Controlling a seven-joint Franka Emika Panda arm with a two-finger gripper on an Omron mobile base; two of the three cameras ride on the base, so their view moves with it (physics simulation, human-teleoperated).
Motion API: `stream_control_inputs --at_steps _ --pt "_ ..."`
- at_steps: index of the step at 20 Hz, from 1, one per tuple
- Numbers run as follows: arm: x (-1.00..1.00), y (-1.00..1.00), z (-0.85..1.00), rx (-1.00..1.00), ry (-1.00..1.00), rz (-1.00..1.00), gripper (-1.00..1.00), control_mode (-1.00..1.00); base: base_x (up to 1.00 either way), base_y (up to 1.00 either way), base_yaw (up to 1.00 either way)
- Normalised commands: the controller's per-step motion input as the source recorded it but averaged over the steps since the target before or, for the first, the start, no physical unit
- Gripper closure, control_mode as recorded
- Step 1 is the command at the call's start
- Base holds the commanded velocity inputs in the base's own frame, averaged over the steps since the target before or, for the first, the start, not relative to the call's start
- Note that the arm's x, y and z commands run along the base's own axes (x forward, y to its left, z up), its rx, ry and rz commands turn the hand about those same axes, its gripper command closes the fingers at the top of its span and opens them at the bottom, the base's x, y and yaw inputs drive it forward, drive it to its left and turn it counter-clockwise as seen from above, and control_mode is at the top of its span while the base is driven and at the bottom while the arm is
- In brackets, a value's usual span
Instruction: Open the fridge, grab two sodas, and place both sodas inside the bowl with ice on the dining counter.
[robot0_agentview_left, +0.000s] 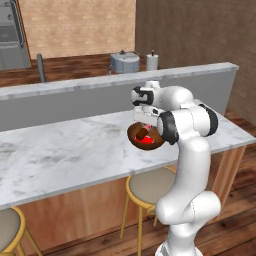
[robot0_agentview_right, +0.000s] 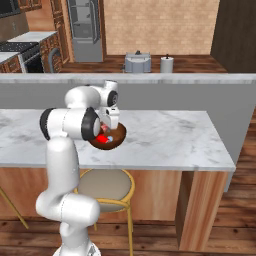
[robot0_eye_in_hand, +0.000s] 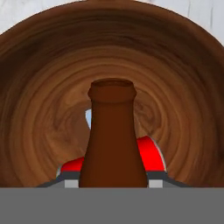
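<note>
Hand view, item one: brown bottle (robot0_eye_in_hand: 113, 135), neck up the middle of the picture, clamped between the two fingers low on its body; the gripper (robot0_agentview_left: 142, 131) is closed on it, poised over the wooden bowl (robot0_eye_in_hand: 39, 100).

Item two: red can (robot0_eye_in_hand: 151, 153), lying in the bowl behind the bottle, partly covered by it.

Item three: ice (robot0_eye_in_hand: 89, 117), a pale sliver beside the bottle's neck, on the bowl's floor.

Item four: bowl, standing on the marble dining counter (robot0_agentview_left: 60, 155), near its front edge, above a stool (robot0_agentview_right: 107, 187).

Step in hand, as judged: lowering the second soda into the bowl. Best done by bringing the bottle down until it rests on wood or against the can, then parting the fingers gently, so it does not tip over the shallow rim or knock the can out.

Obscured: both base views have the arm across one side of the bowl, though most of it shows. Whether the bottle already touches the bowl cannot be told. Fingertips visible on either side of the bottle.
</note>
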Motion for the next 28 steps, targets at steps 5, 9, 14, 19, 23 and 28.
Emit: stream_control_inputs --at_steps 5,9,14,19,23,28 --pt "0.08 -0.04 -0.26 0.00 0.00 -0.02 1.00 -1.00 0.00 0.00 0.00" --pt "0.01 -0.08 -0.23 0.00 0.00 0.00 1.00 -1.00 0.00 0.00 0.00" --pt "0.01 -0.05 -0.20 0.00 0.00 0.00 1.00 -1.00 0.00 0.00 0.00" --pt "-0.06 0.00 -0.19 0.00 -0.06 0.00 -1.00 -1.00 0.00 0.00 0.00" --pt "-0.23 -0.03 -0.02 0.02 -0.11 -0.01 -1.00 -1.00 0.00 0.00 0.00" --pt "-0.52 -0.18 0.10 0.03 -0.12 -0.06 -1.00 -1.00 0.00 0.00 0.00"
